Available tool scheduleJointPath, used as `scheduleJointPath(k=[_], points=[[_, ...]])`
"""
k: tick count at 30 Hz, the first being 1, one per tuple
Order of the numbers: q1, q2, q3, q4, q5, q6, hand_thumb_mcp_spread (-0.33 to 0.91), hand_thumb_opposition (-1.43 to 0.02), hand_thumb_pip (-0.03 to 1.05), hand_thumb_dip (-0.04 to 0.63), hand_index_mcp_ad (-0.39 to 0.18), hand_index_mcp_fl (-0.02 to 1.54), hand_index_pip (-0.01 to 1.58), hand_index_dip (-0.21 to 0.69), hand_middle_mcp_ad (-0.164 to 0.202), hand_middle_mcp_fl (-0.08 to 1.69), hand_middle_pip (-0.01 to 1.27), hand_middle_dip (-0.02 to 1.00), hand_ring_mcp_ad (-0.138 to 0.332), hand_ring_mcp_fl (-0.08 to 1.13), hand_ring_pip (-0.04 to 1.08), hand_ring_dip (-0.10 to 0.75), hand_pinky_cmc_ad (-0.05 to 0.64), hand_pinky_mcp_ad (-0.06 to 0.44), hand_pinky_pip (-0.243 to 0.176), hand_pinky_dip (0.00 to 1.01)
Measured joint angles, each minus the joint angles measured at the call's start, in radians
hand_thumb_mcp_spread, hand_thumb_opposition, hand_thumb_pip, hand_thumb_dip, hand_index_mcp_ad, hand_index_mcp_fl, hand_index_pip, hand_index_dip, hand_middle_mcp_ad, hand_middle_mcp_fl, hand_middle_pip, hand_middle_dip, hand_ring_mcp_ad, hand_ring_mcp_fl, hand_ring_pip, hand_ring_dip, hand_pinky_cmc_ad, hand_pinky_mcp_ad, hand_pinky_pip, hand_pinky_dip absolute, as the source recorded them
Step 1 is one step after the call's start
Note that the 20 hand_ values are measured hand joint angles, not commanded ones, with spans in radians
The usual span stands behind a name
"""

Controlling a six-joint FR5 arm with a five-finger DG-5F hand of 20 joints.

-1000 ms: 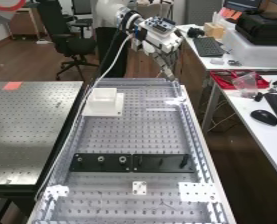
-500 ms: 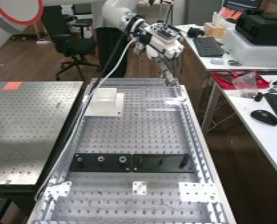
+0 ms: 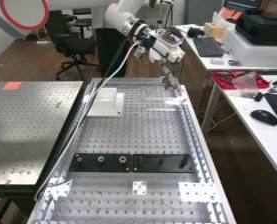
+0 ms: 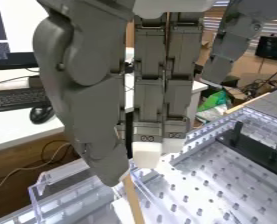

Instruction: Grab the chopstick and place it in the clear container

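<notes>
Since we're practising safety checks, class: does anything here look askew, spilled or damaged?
Nothing looks spilled or damaged. One untidy spot: the white cable hangs loosely from the arm along the side of the bench, where it might snag.

Gotta be a robotics lab with some office mixed in. In the high view the middle worktop (image 3: 135, 137) is metal, drilled with rows of holes, and there's another holey metal table (image 3: 29, 127) at 9 o'clock. A robot arm (image 3: 124, 15) with a mechanical hand (image 3: 168, 71) sits around 12. Then the office bits: chair (image 3: 73, 46) at 11, keyboard (image 3: 207, 47) at 1, white desk (image 3: 272, 136) with a mouse (image 3: 264, 117) at 3 o'clock.
</notes>
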Motion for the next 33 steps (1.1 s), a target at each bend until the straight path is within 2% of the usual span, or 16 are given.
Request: scheduleJointPath(k=[13, 19, 26, 30, 33], points=[[-0.021, -0.024, 0.027, 0.022, -0.037, -0.087, 0.65, -1.08, 0.47, 0.222, -0.141, 1.13, 0.75, 0.051, 0.044, 1.22, 0.44, 0.62, -0.016, 1.05, 0.08, 0.459, 0.379, 0.262, 0.096, 0.23], [-0.031, -0.041, 0.056, 0.002, -0.049, -0.097, 0.65, -1.08, 0.47, 0.222, -0.141, 1.13, 0.75, 0.051, 0.044, 1.22, 0.44, 0.62, -0.016, 1.05, 0.08, 0.459, 0.379, 0.258, 0.096, 0.23], [-0.037, -0.096, 0.148, -0.075, -0.071, -0.096, 0.65, -1.08, 0.47, 0.222, -0.141, 1.13, 0.74, 0.051, 0.037, 1.22, 0.44, 0.62, -0.017, 1.04, 0.08, 0.459, 0.379, 0.258, 0.096, 0.23], [-0.038, -0.101, 0.154, -0.081, -0.081, -0.095, 0.65, -1.08, 0.47, 0.222, -0.141, 1.13, 0.74, 0.051, 0.035, 1.24, 0.45, 0.62, -0.014, 1.05, 0.08, 0.456, 0.379, 0.258, 0.096, 0.23], [-0.039, -0.102, 0.158, -0.088, -0.089, -0.087, 0.63, -1.08, 0.47, 0.222, -0.141, 1.13, 0.76, 0.051, 0.035, 1.27, 0.51, 0.62, -0.017, 1.06, 0.08, 0.456, 0.38, 0.262, 0.096, 0.23]])
